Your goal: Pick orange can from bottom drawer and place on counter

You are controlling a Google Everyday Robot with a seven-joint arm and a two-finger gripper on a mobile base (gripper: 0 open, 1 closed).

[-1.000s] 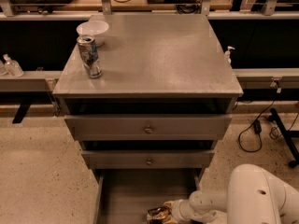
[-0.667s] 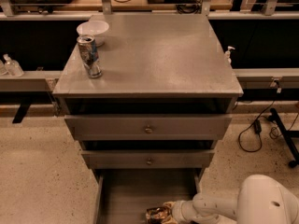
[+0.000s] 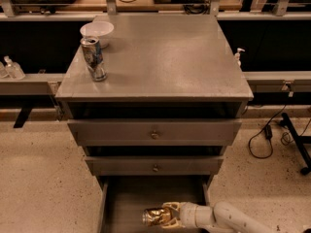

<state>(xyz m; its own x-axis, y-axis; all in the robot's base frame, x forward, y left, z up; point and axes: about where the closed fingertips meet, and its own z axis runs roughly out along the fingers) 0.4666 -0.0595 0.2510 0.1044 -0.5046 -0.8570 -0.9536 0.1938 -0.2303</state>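
The orange can [image 3: 154, 216] is held on its side, lifted off the floor of the open bottom drawer [image 3: 127, 198], near its front. My gripper [image 3: 167, 215] reaches in from the lower right and is shut on the can, its fingers wrapped around the can's right end. The white arm trails off to the bottom right. The counter [image 3: 160, 52] is the flat grey top of the cabinet, well above the gripper.
A taller blue-and-silver can [image 3: 94, 58] stands at the counter's left side, with a white bowl [image 3: 96, 32] behind it. Two upper drawers with small knobs [image 3: 154, 134] are closed. Cables lie on the floor at right [image 3: 265, 140].
The arm has moved up, while the gripper stays on the can.
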